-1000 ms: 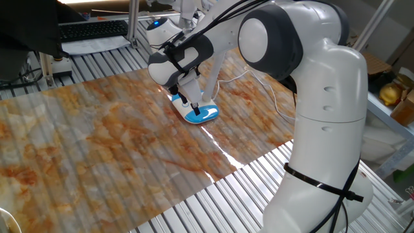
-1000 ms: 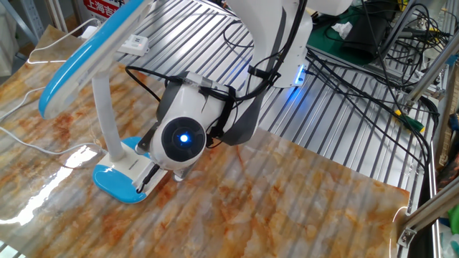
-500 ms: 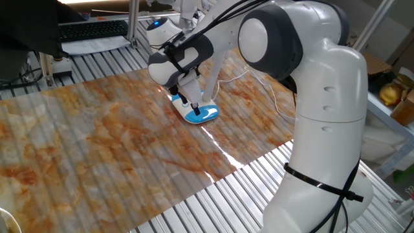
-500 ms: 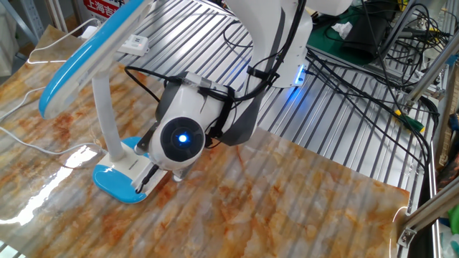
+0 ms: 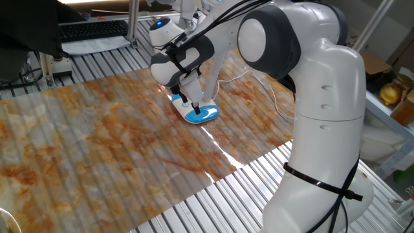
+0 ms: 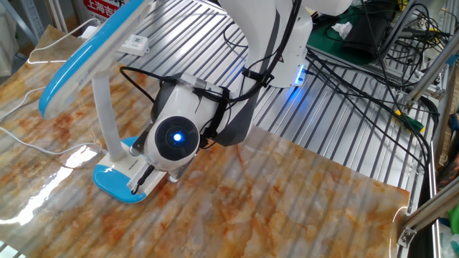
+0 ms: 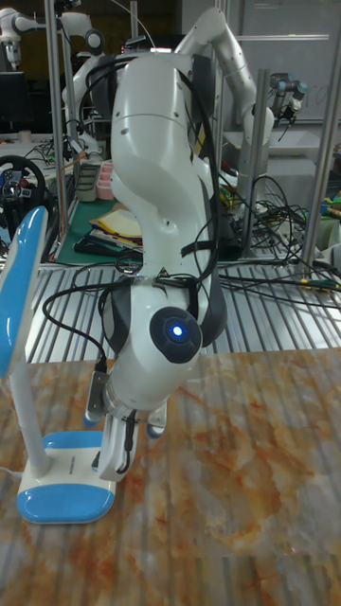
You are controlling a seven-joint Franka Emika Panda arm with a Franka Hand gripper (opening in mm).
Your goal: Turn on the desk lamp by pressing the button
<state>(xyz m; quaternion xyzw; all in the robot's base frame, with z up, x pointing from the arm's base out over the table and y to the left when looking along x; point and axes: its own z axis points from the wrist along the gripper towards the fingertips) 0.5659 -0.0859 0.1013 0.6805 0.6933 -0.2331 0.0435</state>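
The desk lamp stands on the marbled mat, its oval blue-and-white base under a white stem and a blue-edged head. My gripper points down at the base beside the stem. Its fingers are wide open, and the tips rest on the top of the base. The button is hidden under the fingertips. No lit glow shows under the lamp head.
A thin white cord trails from the lamp across the mat. A white power strip lies on the slatted metal table behind the lamp. A keyboard and black cables lie beyond the mat.
The wrist has shifted a little toward the lamp stem, with the fingertips still on the base. The lamp has not moved.
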